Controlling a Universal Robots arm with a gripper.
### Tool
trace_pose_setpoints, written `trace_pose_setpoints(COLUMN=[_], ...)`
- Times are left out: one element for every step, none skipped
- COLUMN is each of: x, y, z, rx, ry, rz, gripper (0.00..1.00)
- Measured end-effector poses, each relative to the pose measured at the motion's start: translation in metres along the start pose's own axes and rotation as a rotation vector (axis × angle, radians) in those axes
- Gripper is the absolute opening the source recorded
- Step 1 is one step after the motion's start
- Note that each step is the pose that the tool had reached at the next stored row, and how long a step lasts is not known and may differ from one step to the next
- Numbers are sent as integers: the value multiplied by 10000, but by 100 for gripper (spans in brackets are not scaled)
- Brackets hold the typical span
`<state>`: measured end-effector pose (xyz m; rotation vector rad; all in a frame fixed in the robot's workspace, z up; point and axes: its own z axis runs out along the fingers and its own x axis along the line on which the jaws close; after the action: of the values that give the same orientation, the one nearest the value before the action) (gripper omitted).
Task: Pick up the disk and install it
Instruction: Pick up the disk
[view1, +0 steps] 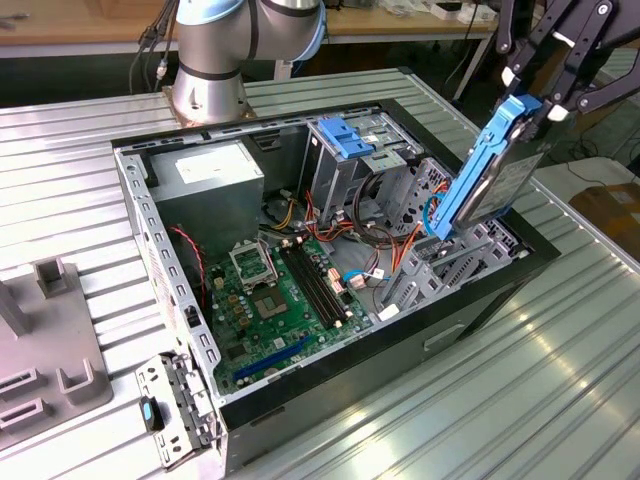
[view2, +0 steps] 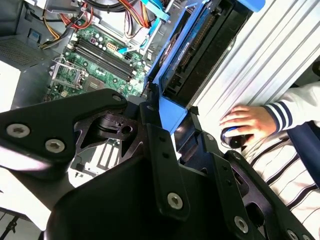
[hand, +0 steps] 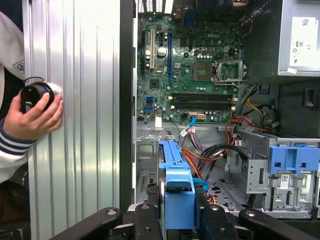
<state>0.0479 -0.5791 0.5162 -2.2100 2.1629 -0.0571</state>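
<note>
Hanging tilted from the pincer (view1: 535, 105), the disk (view1: 495, 180)

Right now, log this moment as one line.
gripper: shut on disk | disk: tilted, in air above computer case | install: not yet done

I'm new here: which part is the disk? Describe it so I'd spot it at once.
Find the open computer case on the ribbed metal table. Above its edge at the exterior view's right, the black gripper holds the disk tilted on end. It is a flat dark grey slab with bright blue rails, unlike the blue latch, which sits fixed inside the case.
</note>
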Motion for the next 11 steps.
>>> trace_pose_setpoints(x=[14,27,36,38,38,39,40,40,40,39,38], y=[0,1,1,1,1,2,3,5,7,8,7], z=[0,0,-1,0,3,20,41,63,100,131,180], rx=[0,0,0,0,0,0,0,0,0,0,1], ry=[-1,0,0,0,-1,0,0,0,0,0,-1], rz=[0,0,0,1,0,0,0,0,0,0,0], gripper=[37,37,37,37,37,37,37,37,37,37,37])
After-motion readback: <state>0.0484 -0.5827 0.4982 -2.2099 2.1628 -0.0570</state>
